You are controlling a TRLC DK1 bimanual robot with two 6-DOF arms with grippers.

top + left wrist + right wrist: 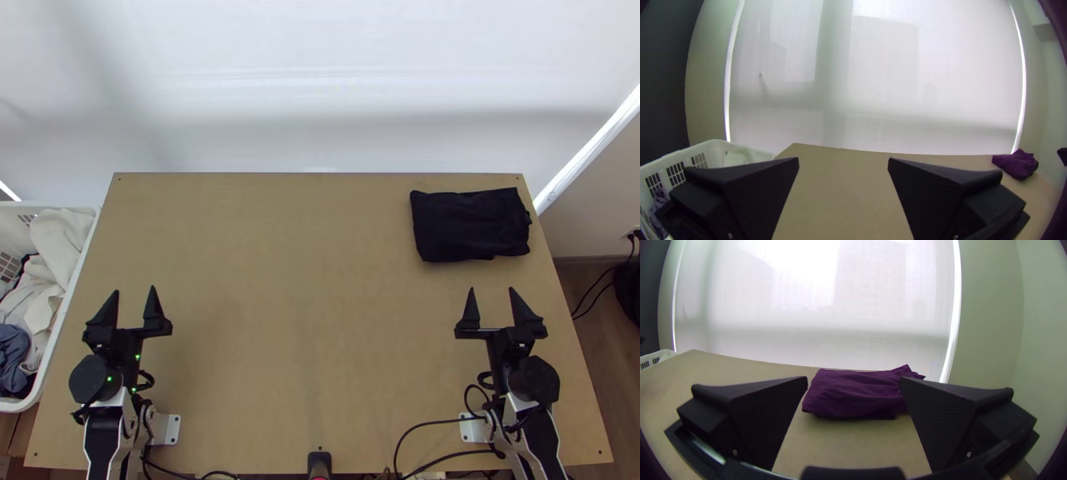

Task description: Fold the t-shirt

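Left tool [134, 289] and right tool [491, 288] wide, clothes basket [11, 406] beside the table [304, 320]

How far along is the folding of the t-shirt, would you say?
It looks done: the dark folded t-shirt lies as a compact bundle near the wooden table's far right corner. Nothing is in hand; both black grippers stand open away from it. At most, a slightly uneven edge might want tidying.
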